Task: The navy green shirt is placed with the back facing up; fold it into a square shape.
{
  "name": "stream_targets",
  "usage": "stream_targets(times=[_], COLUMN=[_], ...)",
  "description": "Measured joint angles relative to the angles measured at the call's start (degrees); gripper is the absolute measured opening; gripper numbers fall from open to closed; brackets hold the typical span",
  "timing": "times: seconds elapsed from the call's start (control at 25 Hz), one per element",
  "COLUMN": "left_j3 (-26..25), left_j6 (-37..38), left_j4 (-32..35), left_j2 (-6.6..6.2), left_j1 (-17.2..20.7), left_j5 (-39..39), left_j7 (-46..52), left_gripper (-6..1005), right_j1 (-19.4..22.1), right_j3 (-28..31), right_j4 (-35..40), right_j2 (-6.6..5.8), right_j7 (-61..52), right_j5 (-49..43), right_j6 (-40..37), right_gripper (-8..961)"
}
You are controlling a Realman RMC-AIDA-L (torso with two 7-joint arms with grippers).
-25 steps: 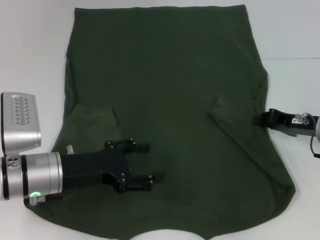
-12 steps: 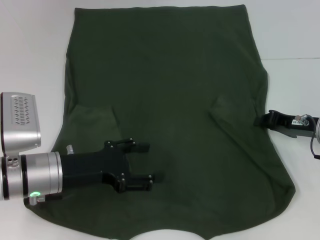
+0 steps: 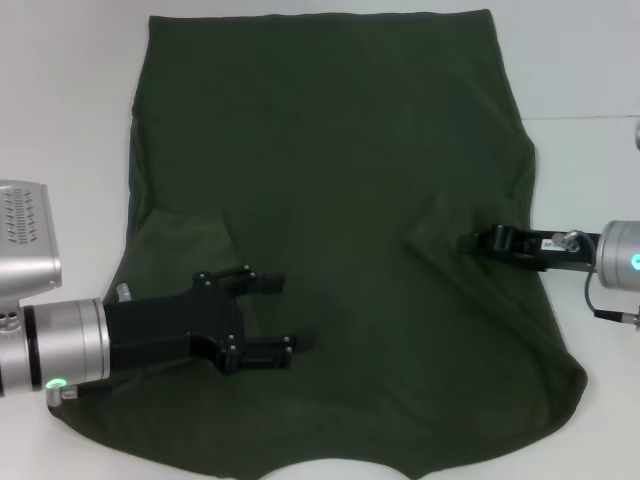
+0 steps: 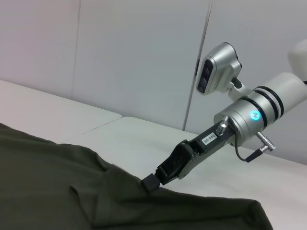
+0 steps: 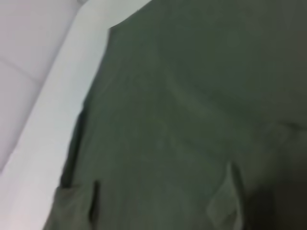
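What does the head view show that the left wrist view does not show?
Only the head view shows the left gripper, open over the shirt's near left part, and the whole outline of the navy green shirt. Only the left wrist view shows the wall panels behind the table. Both show the right gripper at the shirt's right side and the white table.

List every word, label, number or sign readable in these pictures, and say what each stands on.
Small white label on the right gripper, on its black body: characters too small to read.
Same label in the head view: too small to read.
The navy green shirt: plain back up, no lettering visible.
Left gripper: no text.
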State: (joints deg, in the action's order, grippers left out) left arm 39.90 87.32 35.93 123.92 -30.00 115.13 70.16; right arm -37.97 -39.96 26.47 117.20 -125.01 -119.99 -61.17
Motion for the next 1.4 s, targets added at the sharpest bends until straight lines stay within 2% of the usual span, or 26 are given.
stream_targets(times=[0.12, 0.32, 0.56, 0.64, 0.8, 0.88, 1.08, 1.28, 1.4], left_j3=[0.00, 0.00, 0.00, -0.30, -1.76, -2.65, -5.26, -8.58, -10.63], left_j6=[0.05, 0.05, 0.05, 0.10, 0.78, 1.26, 4.07, 6.79, 7.60], left_j4=[0.02, 0.02, 0.02, 0.02, 0.53, 1.41, 3.88, 7.82, 9.30], left_j2=[0.00, 0.00, 0.00, 0.00, 0.00, 0.00, 0.00, 0.18, 0.17], left_j1=[0.05, 0.12, 0.21, 0.25, 0.56, 1.15, 3.31, 6.98, 8.78], left_j5=[0.00, 0.00, 0.00, 0.00, 0.00, 0.00, 0.25, 0.43, 0.55], left_j7=[0.01, 0.03, 0.07, 0.11, 1.40, 3.14, 7.52, 10.21, 10.47], left_gripper=[860, 860, 860, 860, 860, 860, 860, 858, 857], right_j1=[-0.74, -0.97, -0.05, 0.74, 2.15, 3.26, 5.54, 6.72, 6.36], right_j3=[-0.03, -0.03, 1.13, 1.91, 2.67, 2.91, 3.02, 2.84, 2.65], right_j4=[0.00, -0.06, 0.04, 0.07, 0.10, 0.12, -0.16, -1.04, -2.63], right_j2=[0.65, 0.97, 0.72, 0.11, -0.52, -0.57, 0.51, 2.44, 2.61], right_j7=[0.85, 1.02, 6.39, 9.43, 11.22, 13.71, 21.50, 29.55, 31.14], right_j5=[0.02, 0.03, 0.40, 2.25, 4.82, 6.82, 10.54, 13.52, 14.32], right_j6=[-1.91, -2.21, -8.71, -12.85, -14.29, -15.15, -17.30, -19.14, -19.08], right_gripper=[2, 3, 4, 61, 175, 269, 491, 698, 831])
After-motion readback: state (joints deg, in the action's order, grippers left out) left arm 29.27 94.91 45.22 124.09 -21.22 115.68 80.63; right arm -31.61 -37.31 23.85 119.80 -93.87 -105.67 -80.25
